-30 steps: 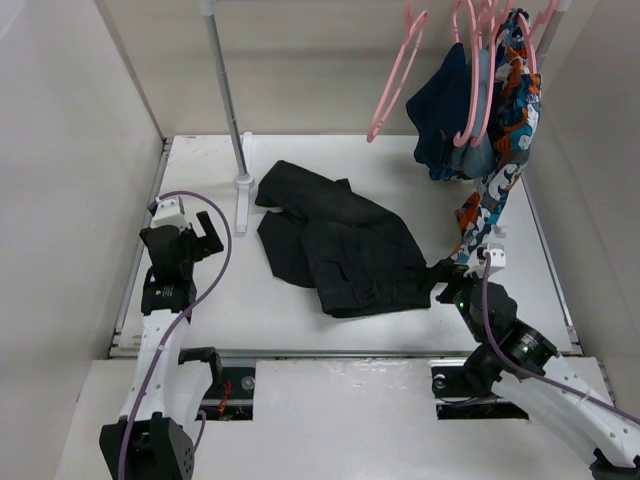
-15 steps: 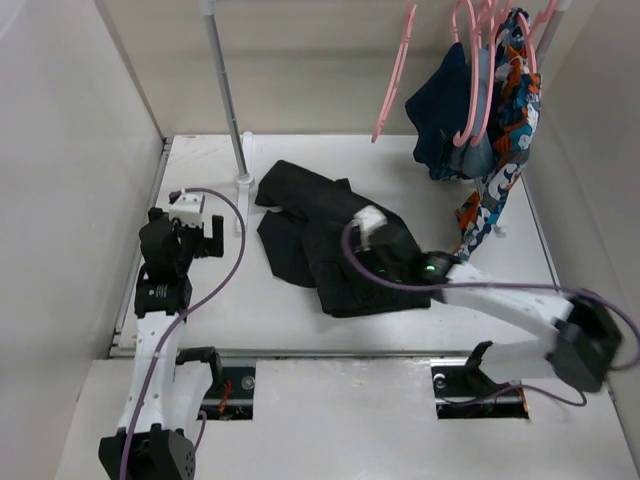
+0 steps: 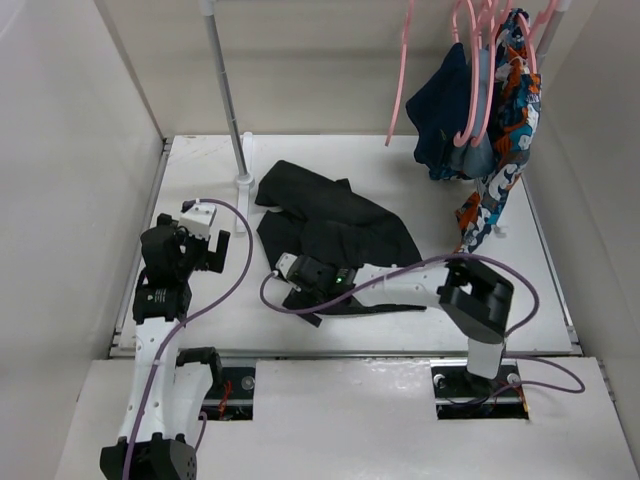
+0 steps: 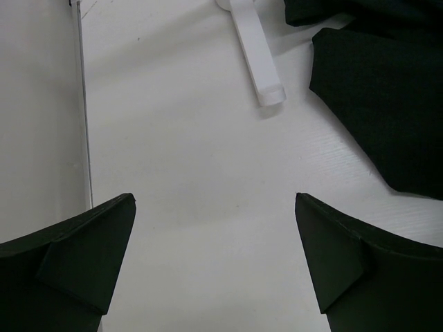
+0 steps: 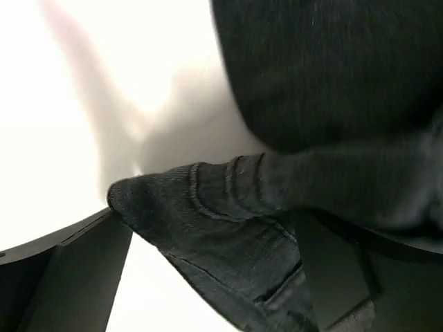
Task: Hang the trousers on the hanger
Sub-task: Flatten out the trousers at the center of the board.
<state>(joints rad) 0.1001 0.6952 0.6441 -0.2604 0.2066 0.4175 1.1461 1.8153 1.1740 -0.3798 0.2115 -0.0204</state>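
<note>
The black trousers (image 3: 345,228) lie crumpled on the white table, right of the rack pole. My right arm reaches left across them; my right gripper (image 3: 303,283) is at their near-left edge. In the right wrist view its jaws (image 5: 208,228) stand wide apart with a hemmed fold of the trousers (image 5: 228,228) between them. My left gripper (image 3: 214,250) is open and empty over bare table left of the trousers (image 4: 377,104). The empty pink hanger (image 3: 401,70) hangs from the rail at the back.
The rack pole (image 3: 225,90) stands on a white foot (image 4: 258,62) just left of the trousers. More pink hangers at the back right carry a navy garment (image 3: 445,110) and a patterned garment (image 3: 510,110). White walls enclose the table.
My right arm has swung from the near right across the trousers to their near-left edge. My left gripper has shifted slightly right. The empty pink hanger has swung a little to the right.
</note>
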